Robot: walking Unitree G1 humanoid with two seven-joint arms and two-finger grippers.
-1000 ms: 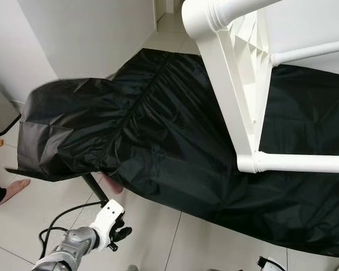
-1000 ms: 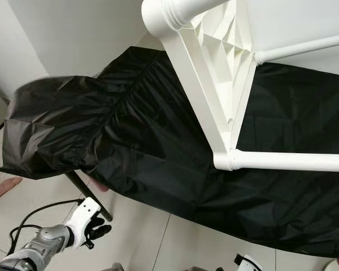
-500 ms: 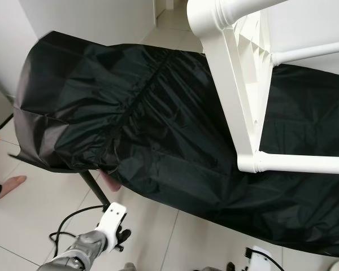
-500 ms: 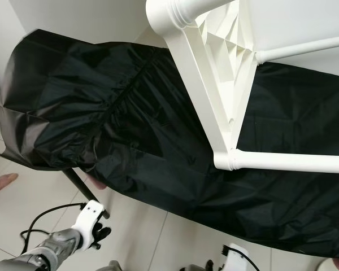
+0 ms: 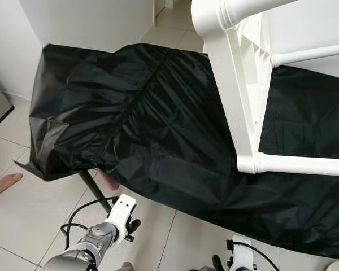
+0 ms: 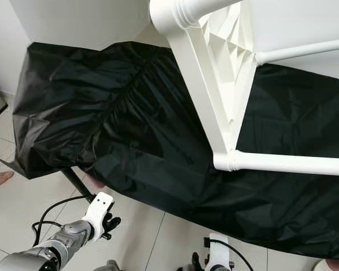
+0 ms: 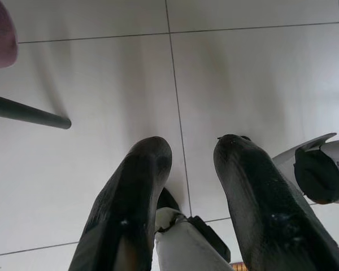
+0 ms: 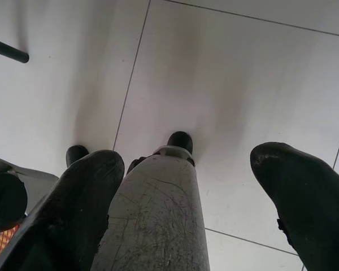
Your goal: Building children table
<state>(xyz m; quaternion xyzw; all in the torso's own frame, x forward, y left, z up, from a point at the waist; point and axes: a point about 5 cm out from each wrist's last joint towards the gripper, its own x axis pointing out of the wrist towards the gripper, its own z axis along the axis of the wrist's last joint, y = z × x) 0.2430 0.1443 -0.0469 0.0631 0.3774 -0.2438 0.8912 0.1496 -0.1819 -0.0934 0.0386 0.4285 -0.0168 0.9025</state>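
Note:
A white children's table frame point(image 5: 237, 107) lies upturned at the upper right, its leg and rails resting on a surface draped in black cloth point(image 5: 141, 124). My left gripper point(image 5: 131, 226) hangs low at the lower left, over the floor tiles in front of the cloth's edge. In the left wrist view its fingers point(image 7: 141, 169) stand apart with nothing between them. My right gripper point(image 8: 189, 158) hangs low at the bottom middle, its fingers point(image 8: 90, 180) spread wide over the floor, holding nothing. Both are well below the frame.
A black metal leg point(image 5: 96, 189) slants down from under the cloth's left end, with a pink object point(image 5: 107, 179) beside it. A black cable point(image 5: 82, 210) loops from my left wrist along the arm. A person's bare foot point(image 5: 5, 183) is at the far left. White wall behind.
The cloth's left end billowed up and has settled lower and flatter. My right arm has come up into view at the bottom. The left gripper shifted slightly right.

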